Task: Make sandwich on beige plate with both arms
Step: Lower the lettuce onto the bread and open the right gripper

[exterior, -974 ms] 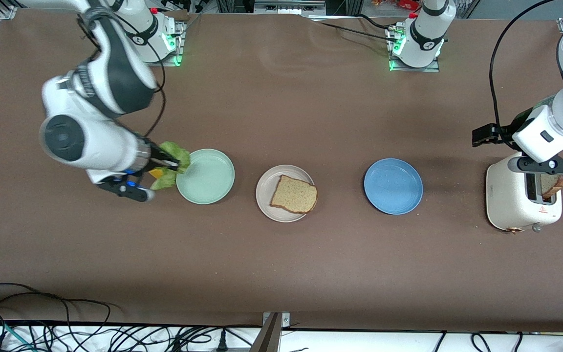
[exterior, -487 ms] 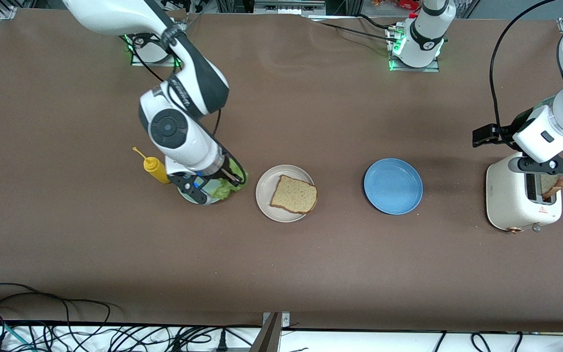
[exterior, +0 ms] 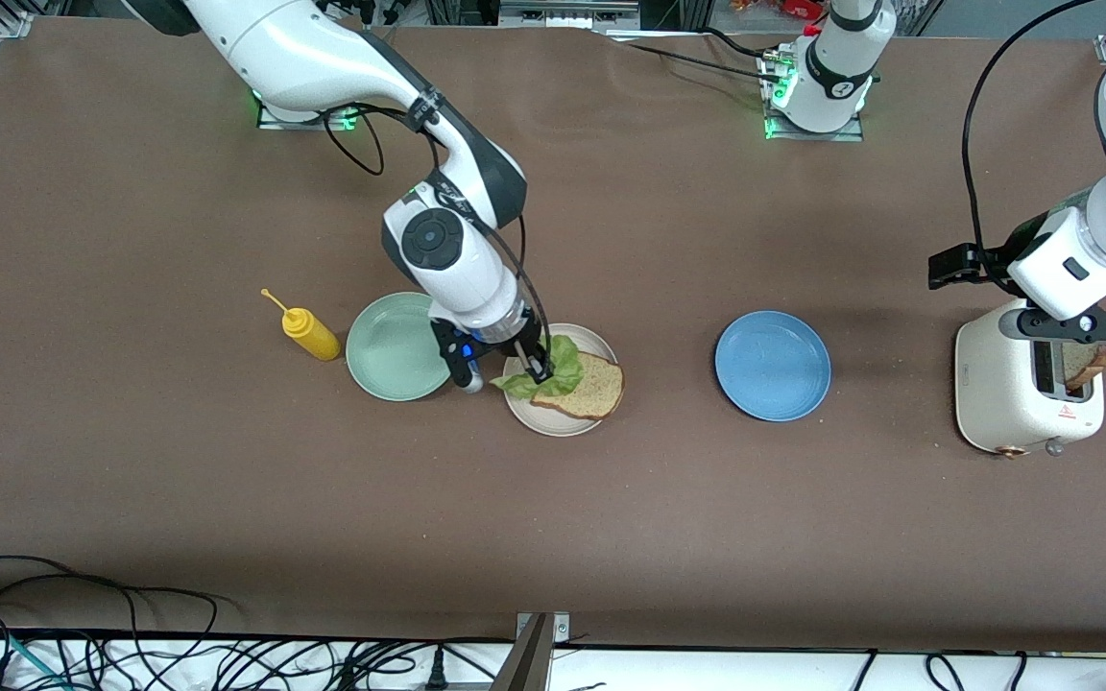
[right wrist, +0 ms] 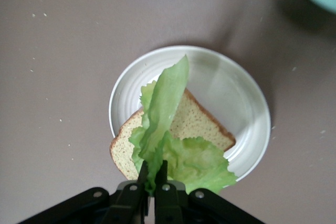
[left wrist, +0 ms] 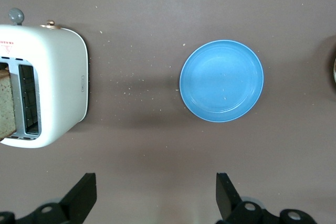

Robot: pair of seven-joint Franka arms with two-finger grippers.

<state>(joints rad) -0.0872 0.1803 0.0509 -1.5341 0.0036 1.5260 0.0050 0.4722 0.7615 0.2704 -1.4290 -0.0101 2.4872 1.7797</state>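
While the right gripper (exterior: 541,373) pinches the lettuce leaf (exterior: 553,369) shut over the beige plate (exterior: 536,415), the leaf overhangs the bread slice (exterior: 584,386) and risks dropping off-centre; the left gripper (left wrist: 156,195) waits, jaws wide and empty, by the toaster (exterior: 1019,395).

The brown bench (exterior: 611,528) carries a row: a yellow squeeze bottle (exterior: 306,329), a mint-green plate (exterior: 390,347), the beige plate (exterior: 553,422) and a blue plate (exterior: 772,366). A white toaster (exterior: 1014,393) stands at the left arm's end.
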